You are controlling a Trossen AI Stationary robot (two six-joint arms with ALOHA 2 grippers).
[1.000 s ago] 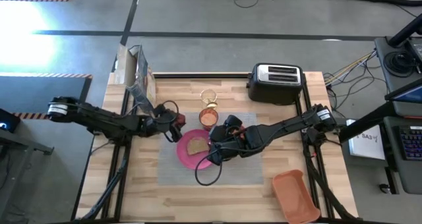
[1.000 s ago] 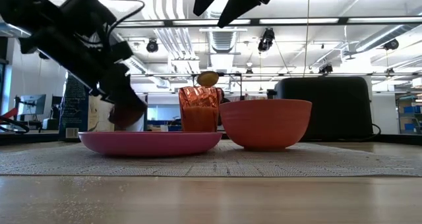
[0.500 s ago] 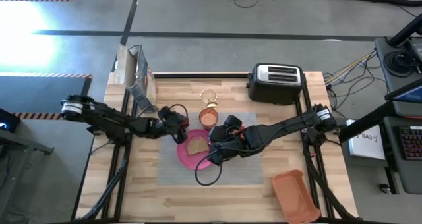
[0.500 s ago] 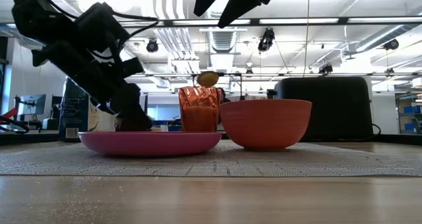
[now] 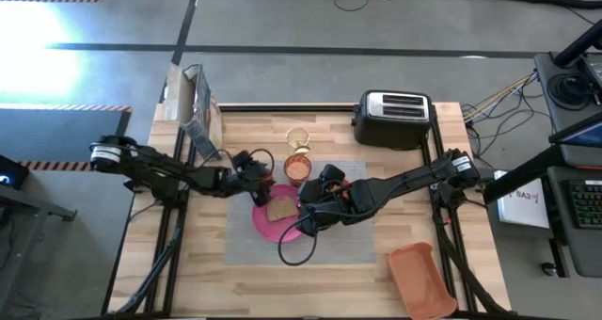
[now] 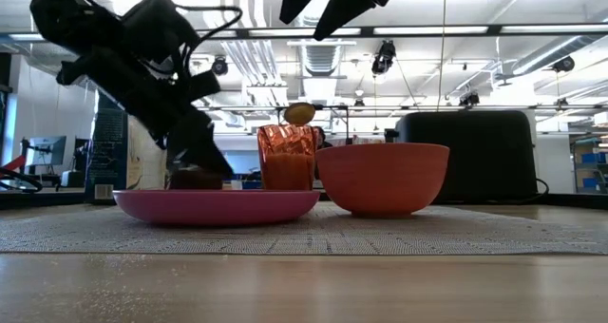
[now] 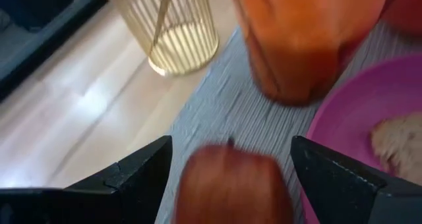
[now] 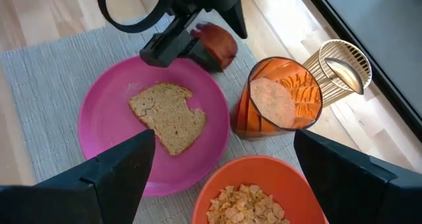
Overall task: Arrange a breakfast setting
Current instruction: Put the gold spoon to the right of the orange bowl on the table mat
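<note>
A red apple point(image 7: 231, 188) stands on the grey placemat point(image 5: 329, 245), just off the far left rim of the pink plate point(image 5: 266, 224), which holds the toast point(image 5: 280, 208). My left gripper point(image 7: 231, 145) is open; its fingers stand on either side of the apple with a narrow gap each side. My right gripper point(image 8: 224, 138) hangs open and empty above the orange bowl point(image 6: 382, 179), which holds cereal. The orange cup point(image 5: 297, 169) stands behind the plate. The gold wire holder with the gold spoon in it stands on the wood beyond the mat.
The black-and-silver toaster point(image 5: 393, 118) stands at the far right. An orange tray point(image 5: 420, 278) lies at the near right corner. A cardboard food box stands at the far left. Bare wood lies at the near left.
My left gripper has carried the apple toward the table's right and down, beside the plate's far rim. It has then tipped up a little, and the apple now shows below its fingers, resting behind the plate.
</note>
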